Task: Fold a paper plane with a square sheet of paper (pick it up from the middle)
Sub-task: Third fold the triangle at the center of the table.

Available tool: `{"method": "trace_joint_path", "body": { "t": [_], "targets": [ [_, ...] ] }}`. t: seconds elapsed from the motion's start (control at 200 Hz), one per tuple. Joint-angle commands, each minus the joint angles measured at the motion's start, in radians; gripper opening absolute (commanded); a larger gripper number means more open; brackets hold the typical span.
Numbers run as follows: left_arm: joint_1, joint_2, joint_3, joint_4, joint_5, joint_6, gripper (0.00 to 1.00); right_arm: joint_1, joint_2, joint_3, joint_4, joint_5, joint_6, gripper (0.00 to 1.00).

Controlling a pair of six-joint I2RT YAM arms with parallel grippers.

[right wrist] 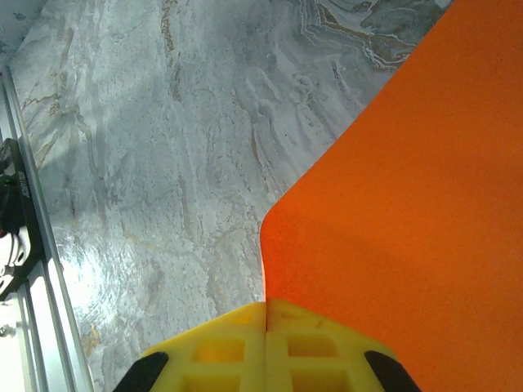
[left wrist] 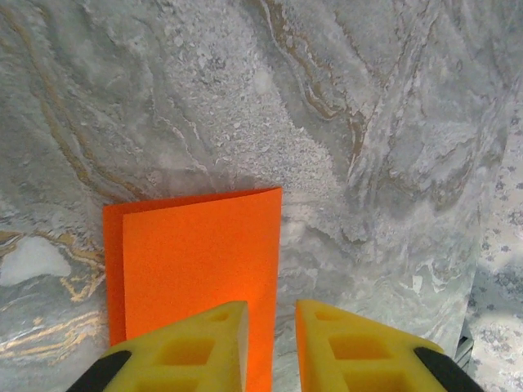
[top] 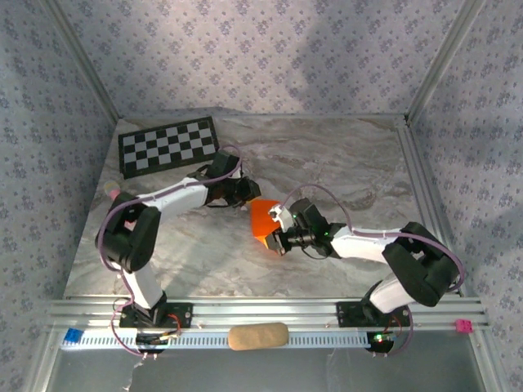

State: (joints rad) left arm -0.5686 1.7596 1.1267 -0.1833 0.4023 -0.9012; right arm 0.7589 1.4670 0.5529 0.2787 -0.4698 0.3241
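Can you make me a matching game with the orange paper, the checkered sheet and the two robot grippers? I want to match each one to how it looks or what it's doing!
Things
1. square sheet of paper
2. checkerboard sheet
3. right gripper
4. left gripper

Descriptions
A. black and white, lying flat at the far left of the table
B. fingers pressed together, pinching an orange edge
C. bright orange, folded over, near the middle of the table
D. yellow fingers a little apart, over the orange edge

Pairs: 1-C, 2-A, 3-B, 4-D
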Motion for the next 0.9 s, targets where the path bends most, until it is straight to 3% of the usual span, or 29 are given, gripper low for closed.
{"method": "trace_joint_path", "body": {
  "t": [0.0,0.395,0.565,0.895],
  "targets": [
    [0.003,0.044,0.052,0.000,0.053,0.031,0.21,-0.008,0.009,0.019,-0.008,-0.036,0.035,0.00],
    [-0.023,0.156,0.062,-0.014,0.078,0.082,0.18,-0.019,0.014,0.005,0.006,-0.030,0.061,0.00],
    [-0.028,0.212,0.074,-0.065,0.039,0.108,0.16,-0.029,0.024,0.014,0.013,-0.051,0.076,0.00],
    [-0.030,0.244,0.074,-0.089,0.017,0.130,0.16,-0.112,0.058,0.023,-0.021,-0.137,0.080,0.00]
  ]
}}
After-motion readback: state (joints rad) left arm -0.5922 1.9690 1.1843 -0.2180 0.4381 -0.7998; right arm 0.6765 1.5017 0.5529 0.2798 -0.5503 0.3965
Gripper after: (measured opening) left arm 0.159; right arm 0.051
